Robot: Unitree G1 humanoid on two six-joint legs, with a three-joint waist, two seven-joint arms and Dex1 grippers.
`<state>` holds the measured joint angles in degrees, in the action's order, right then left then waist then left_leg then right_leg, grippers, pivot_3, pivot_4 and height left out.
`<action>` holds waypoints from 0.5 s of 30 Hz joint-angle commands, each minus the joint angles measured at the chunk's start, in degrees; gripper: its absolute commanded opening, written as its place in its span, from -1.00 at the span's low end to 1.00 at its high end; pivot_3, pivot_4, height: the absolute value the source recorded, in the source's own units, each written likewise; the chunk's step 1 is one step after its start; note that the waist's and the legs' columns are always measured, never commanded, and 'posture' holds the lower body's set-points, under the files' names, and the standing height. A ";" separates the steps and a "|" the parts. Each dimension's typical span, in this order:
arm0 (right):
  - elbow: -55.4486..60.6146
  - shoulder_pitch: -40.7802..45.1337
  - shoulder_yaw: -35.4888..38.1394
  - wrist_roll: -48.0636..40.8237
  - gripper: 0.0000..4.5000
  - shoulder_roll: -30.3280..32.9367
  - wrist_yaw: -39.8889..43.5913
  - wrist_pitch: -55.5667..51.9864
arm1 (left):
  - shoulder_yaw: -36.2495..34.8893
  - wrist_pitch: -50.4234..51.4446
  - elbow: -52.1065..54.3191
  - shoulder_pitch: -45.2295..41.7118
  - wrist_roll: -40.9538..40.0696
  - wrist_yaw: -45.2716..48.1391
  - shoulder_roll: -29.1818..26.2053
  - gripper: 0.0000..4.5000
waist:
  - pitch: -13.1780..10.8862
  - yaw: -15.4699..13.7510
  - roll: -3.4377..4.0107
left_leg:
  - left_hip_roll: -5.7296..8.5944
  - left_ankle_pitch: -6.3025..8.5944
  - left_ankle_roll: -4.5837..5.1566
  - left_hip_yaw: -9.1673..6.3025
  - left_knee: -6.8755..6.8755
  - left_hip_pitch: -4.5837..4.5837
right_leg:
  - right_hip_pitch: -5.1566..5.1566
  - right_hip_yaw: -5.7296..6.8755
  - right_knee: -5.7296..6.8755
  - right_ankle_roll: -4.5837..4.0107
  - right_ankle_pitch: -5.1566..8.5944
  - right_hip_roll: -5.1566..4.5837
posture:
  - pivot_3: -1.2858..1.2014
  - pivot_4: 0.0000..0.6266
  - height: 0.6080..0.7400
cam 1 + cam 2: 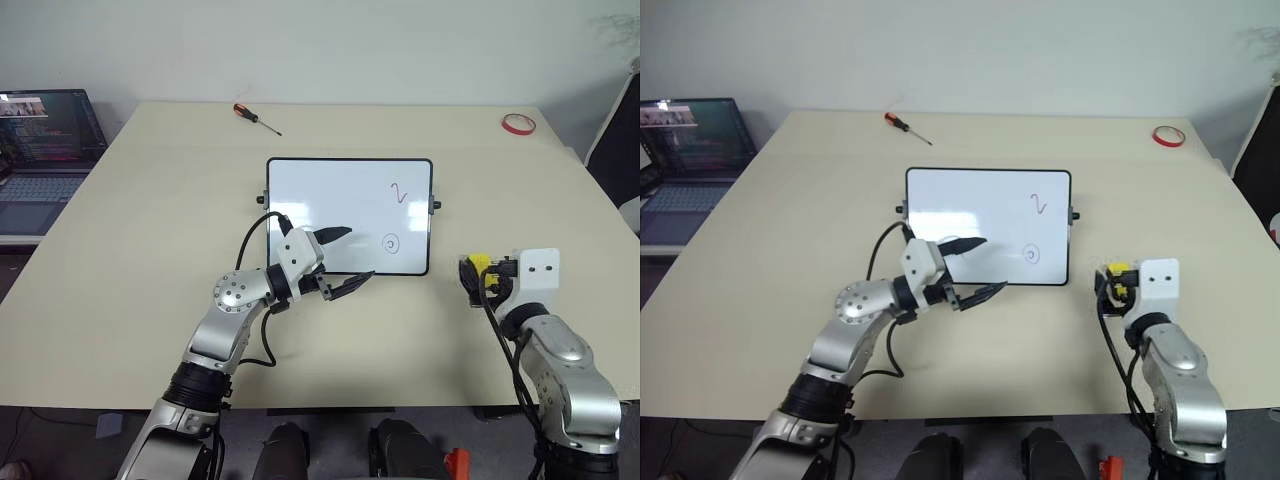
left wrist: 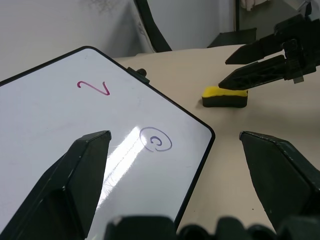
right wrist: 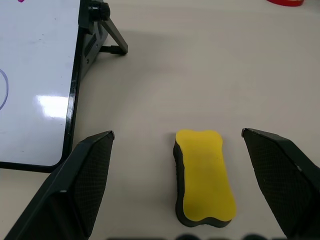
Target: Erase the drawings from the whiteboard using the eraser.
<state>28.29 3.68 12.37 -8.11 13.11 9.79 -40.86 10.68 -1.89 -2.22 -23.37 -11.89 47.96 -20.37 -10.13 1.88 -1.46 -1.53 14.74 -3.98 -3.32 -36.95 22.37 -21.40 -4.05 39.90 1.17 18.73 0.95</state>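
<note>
Eraser (image 3: 204, 177), a yellow, dark-bottomed block, lies between the wide-open, empty right end effector (image 3: 192, 185).

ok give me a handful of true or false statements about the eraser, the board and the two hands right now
1. The eraser lies on the table, between the open fingers of the right hand. True.
2. The left hand is shut on the eraser. False: it is open and empty, over the near edge of the whiteboard.
3. A red squiggle and a small circle are on the whiteboard. True.
4. The eraser rests on the whiteboard. False: it is on the table, to the right of the board.
5. The red tape ring sits on the whiteboard. False: it lies near the table's far right corner.
</note>
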 commanded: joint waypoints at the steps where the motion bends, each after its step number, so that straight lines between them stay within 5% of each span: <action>1: -0.17 1.35 1.11 -1.34 0.98 -0.15 -0.58 -0.14 | -0.07 0.24 3.69 0.32 -1.49 0.08 1.15 1.00 | 0.00 0.00 0.00 | -0.01 0.00 0.00 0.00 0.00 0.00 | 0.00 0.00 0.00 0.00 0.00 0.00 | 0.03 -0.52 1.00; 5: -1.13 2.41 0.88 -1.49 0.98 -0.22 -0.87 -0.24 | -0.44 7.89 7.05 1.42 -8.59 0.74 4.16 1.00 | 0.00 0.00 0.00 | -0.05 0.00 0.00 -0.01 0.00 0.03 | -0.01 0.00 0.01 0.00 0.00 -0.01 | 0.03 -0.52 1.00; 15: -3.40 3.60 0.98 -2.06 0.98 -0.30 -1.53 0.40 | 0.84 16.26 11.34 3.07 -11.12 5.04 1.12 1.00 | 0.00 0.06 0.01 | -0.03 0.00 0.00 -0.01 0.00 0.00 | -0.01 0.00 0.02 0.00 0.00 0.00 | 0.03 -0.52 1.00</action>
<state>24.17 6.15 12.35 -9.30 12.69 8.52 -41.59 11.04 14.08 6.27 -20.23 -22.00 52.24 -19.15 -10.13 1.94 -1.46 -1.56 14.74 -3.98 -3.32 -36.95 22.37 -21.41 -4.06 39.92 1.18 18.73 0.95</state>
